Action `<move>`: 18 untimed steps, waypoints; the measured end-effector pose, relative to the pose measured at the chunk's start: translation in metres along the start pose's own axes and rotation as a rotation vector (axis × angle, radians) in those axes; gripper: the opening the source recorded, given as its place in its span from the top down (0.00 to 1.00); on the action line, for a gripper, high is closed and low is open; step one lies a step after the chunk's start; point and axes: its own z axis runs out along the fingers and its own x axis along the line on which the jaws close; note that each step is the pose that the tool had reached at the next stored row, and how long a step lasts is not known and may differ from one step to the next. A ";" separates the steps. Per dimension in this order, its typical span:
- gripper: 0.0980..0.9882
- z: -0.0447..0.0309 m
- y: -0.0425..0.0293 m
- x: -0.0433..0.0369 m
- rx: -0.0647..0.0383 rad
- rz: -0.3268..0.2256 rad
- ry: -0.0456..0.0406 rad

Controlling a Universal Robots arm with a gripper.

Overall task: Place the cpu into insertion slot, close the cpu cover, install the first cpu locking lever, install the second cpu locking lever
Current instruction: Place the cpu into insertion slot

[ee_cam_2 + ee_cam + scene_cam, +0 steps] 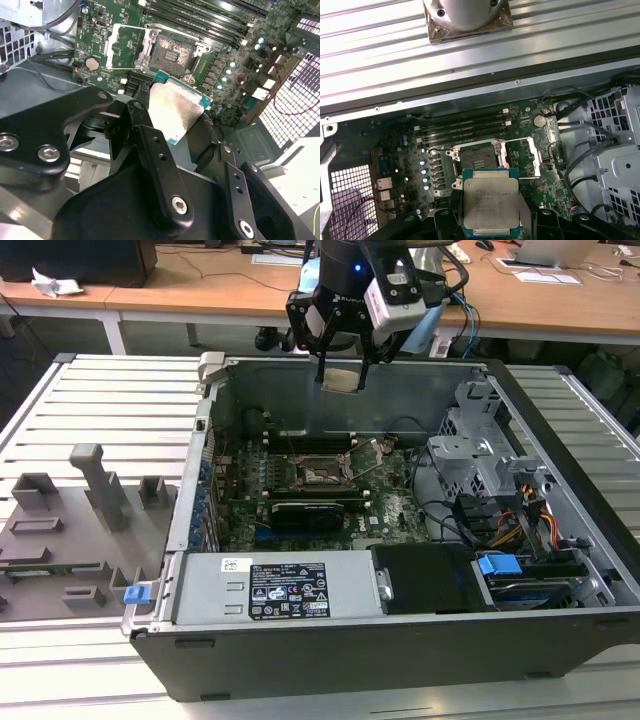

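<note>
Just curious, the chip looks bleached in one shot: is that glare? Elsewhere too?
Glare, yes: in the second wrist view the cpu, held in the claw, reflects light and its metal face washes out white; in the first wrist view that face is evenly lit, but the ribbed table shows bright streaks; in the exterior view the computer case is dim inside.

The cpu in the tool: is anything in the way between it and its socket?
Nothing visible. The tool holds the cpu above the open case; the insertion slot lies bare, its cpu cover swung open to one side, nothing lying across it.
</note>
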 end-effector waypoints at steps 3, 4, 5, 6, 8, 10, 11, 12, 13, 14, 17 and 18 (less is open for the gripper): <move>0.51 0.0000 0.0000 0.0000 0.000 0.007 -0.0007; 0.51 0.0001 0.0000 0.0000 0.000 0.009 -0.0009; 0.51 0.0000 0.0000 0.0000 0.000 0.012 -0.0011; 0.51 0.0000 0.0000 0.0000 0.000 0.015 -0.0014; 0.51 0.0000 0.0000 0.0000 0.000 0.021 -0.0019; 0.51 0.0000 0.0000 0.0000 -0.001 0.024 -0.0022; 0.51 0.0001 0.0000 0.0000 -0.001 0.026 -0.0024; 0.51 0.0000 0.0000 0.0000 -0.001 0.028 -0.0025; 0.51 0.0000 0.0000 0.0000 -0.001 0.030 -0.0027; 0.51 0.0000 0.0000 0.0000 -0.001 0.032 -0.0029; 0.51 0.0000 0.0000 0.0000 -0.001 0.037 -0.0033; 0.51 0.0000 0.0000 0.0000 -0.001 0.038 -0.0034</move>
